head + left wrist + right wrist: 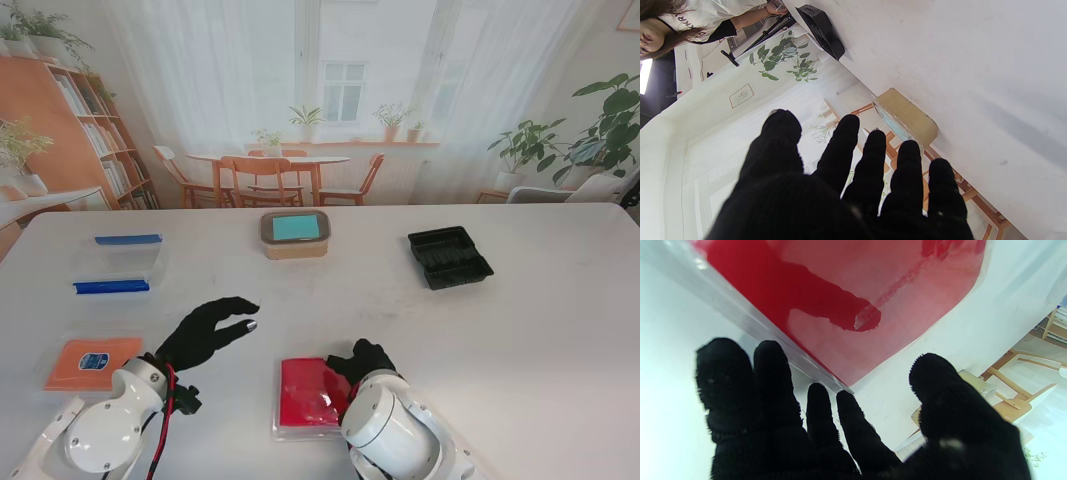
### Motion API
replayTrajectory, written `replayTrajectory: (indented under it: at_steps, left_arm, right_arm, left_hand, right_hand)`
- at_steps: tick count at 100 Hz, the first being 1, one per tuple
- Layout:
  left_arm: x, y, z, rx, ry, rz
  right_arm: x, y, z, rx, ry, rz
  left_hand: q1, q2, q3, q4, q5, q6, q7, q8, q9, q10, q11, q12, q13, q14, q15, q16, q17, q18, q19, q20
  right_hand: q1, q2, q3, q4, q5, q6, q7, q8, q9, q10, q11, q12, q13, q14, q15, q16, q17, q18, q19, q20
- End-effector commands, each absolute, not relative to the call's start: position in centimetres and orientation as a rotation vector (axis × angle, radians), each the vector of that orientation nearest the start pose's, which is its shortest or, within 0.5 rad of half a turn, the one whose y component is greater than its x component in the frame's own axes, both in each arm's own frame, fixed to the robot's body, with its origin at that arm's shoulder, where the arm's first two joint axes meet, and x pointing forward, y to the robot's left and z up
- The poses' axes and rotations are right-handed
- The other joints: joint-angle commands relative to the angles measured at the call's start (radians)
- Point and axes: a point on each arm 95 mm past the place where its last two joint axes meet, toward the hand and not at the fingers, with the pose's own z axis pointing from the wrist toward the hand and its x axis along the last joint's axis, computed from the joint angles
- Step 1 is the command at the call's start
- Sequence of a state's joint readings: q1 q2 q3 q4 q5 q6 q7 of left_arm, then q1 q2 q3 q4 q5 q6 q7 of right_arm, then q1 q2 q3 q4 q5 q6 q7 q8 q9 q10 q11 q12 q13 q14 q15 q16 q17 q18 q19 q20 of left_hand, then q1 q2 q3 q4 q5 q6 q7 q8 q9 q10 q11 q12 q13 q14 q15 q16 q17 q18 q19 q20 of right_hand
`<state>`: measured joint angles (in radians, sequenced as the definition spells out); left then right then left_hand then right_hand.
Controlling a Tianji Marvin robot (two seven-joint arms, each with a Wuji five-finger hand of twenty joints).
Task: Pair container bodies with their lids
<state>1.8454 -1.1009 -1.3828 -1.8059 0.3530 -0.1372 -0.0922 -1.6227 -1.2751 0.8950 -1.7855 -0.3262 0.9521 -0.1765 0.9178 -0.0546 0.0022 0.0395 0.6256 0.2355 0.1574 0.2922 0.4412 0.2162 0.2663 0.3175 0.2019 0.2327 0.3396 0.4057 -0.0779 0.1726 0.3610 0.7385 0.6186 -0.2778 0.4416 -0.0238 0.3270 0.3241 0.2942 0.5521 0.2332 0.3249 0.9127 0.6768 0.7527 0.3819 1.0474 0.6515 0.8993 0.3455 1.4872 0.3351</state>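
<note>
Flat red lid (309, 394), seemingly clear-rimmed

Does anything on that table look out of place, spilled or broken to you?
Nothing looks spilled or broken. The red lid, orange lid, clear box, tan box and black tray lie flat and apart.

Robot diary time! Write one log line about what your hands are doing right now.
left hand: open, holding nothing | right hand: part shut, fingers at red lid edge | lid: flat on table
</note>
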Motion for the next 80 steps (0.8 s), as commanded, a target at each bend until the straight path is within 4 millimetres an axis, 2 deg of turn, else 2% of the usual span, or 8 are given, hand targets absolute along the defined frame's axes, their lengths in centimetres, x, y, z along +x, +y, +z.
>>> replayTrajectory:
  at_steps: [1,12,47,56,72,80]
  left_arm:
    - [32.7,0.8,-32.3,-1.841,1.216,-1.968]
    - [32.6,0.7,-32.1,-1.843,1.22,-1.969]
    - [32.6,0.4,-32.0,-1.845,1.225,-1.968]
    - [32.6,0.4,-31.9,-1.844,1.226,-1.965]
    - [32.7,0.4,-31.7,-1.841,1.222,-1.957]
    - [32.9,0.4,-31.6,-1.84,1.219,-1.956]
  right_arm:
    - [30.5,12.1,-37.1,-3.029,-1.341,-1.27]
    - [30.0,12.3,-37.0,-3.007,-1.332,-1.297]
    - [28.7,12.0,-36.4,-2.935,-1.356,-1.366]
    - [28.8,11.3,-35.8,-2.932,-1.381,-1.416]
    - [29.5,9.3,-34.5,-2.93,-1.419,-1.551]
    - [30.4,8.2,-33.9,-2.892,-1.469,-1.65]
  left_hand:
    - [-0.034,0.02,-0.022,-0.019,-0.01,-0.024,-0.012,-0.005,-0.019,-0.02,-0.014,-0.013,-0.025,-0.018,-0.026,-0.008,-0.014,-0.004,-0.016,0.012]
    - [-0.034,0.02,-0.022,-0.019,-0.01,-0.023,-0.012,-0.005,-0.019,-0.019,-0.014,-0.012,-0.024,-0.018,-0.026,-0.008,-0.014,-0.004,-0.016,0.013]
    - [-0.035,0.02,-0.022,-0.019,-0.01,-0.024,-0.012,-0.005,-0.018,-0.02,-0.014,-0.012,-0.024,-0.017,-0.026,-0.008,-0.014,-0.004,-0.014,0.013]
    - [-0.034,0.02,-0.022,-0.019,-0.009,-0.024,-0.011,-0.005,-0.018,-0.019,-0.014,-0.012,-0.023,-0.017,-0.025,-0.008,-0.014,-0.003,-0.014,0.013]
    - [-0.034,0.019,-0.022,-0.019,-0.009,-0.023,-0.011,-0.004,-0.018,-0.019,-0.014,-0.012,-0.023,-0.017,-0.025,-0.008,-0.013,-0.002,-0.013,0.013]
    - [-0.034,0.019,-0.022,-0.019,-0.008,-0.023,-0.011,-0.004,-0.018,-0.02,-0.014,-0.012,-0.023,-0.018,-0.025,-0.007,-0.013,-0.002,-0.012,0.014]
  right_hand:
    - [0.013,0.015,-0.009,0.025,-0.015,0.008,0.009,0.024,-0.015,0.028,-0.058,-0.057,0.001,0.028,0.033,0.017,0.048,-0.034,0.039,-0.016]
    - [0.011,0.02,-0.01,0.026,-0.019,0.011,0.008,0.025,-0.022,0.028,-0.058,-0.061,0.006,0.028,0.033,0.015,0.074,-0.049,0.031,-0.033]
    - [0.0,0.023,-0.016,0.025,-0.021,0.007,0.003,0.021,-0.026,0.023,-0.065,-0.07,0.003,0.038,0.025,0.008,0.096,-0.031,0.049,-0.051]
    - [-0.011,0.025,-0.016,0.024,-0.016,0.004,0.001,0.019,-0.026,0.023,-0.065,-0.071,0.003,0.038,0.026,0.009,0.097,-0.021,0.063,-0.051]
    - [-0.027,0.024,-0.006,0.023,-0.009,-0.01,-0.002,0.016,-0.012,0.009,-0.075,-0.078,-0.006,0.018,0.047,0.021,0.097,-0.044,0.103,-0.044]
    - [-0.017,0.014,0.0,0.02,-0.004,-0.025,-0.01,0.009,-0.003,-0.013,-0.096,-0.084,-0.068,-0.013,0.033,0.026,-0.019,-0.026,0.117,-0.007]
